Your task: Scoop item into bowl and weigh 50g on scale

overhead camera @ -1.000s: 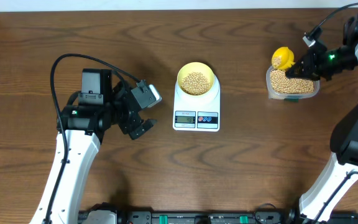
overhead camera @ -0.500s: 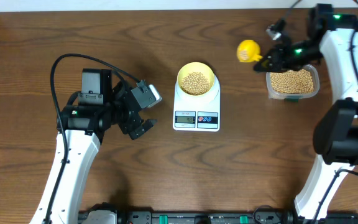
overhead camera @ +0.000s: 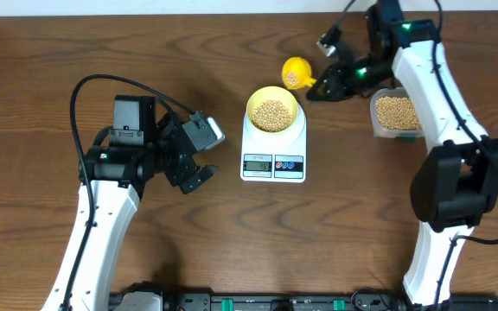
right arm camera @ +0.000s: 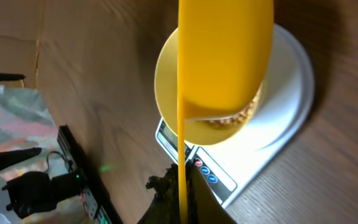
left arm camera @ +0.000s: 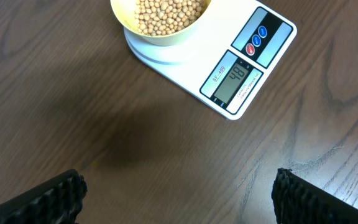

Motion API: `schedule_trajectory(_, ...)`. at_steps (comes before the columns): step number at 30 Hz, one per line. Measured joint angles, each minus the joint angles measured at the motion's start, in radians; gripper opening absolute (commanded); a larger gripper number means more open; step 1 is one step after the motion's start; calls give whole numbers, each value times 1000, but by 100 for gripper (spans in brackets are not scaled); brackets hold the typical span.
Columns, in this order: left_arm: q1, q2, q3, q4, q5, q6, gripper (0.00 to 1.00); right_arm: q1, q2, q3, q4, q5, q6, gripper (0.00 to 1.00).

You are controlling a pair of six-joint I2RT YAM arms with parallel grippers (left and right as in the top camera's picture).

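Just beyond the bowl (overhead camera: 250, 110), the scoop (overhead camera: 296, 72) points cup-first leftward.

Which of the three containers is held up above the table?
The bright yellow scoop, gripped by the right hand in the air. The pale yellow bowl sits on the scale, and the clear tub stands on the table.

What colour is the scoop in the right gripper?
Bright yellow scoop; clearest in the right wrist view.
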Motion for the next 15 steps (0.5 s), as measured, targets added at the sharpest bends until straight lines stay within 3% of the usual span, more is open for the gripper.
schedule_trajectory(15,0,0,0,0,0,0,98,136,1,131,-40,264,17,1)
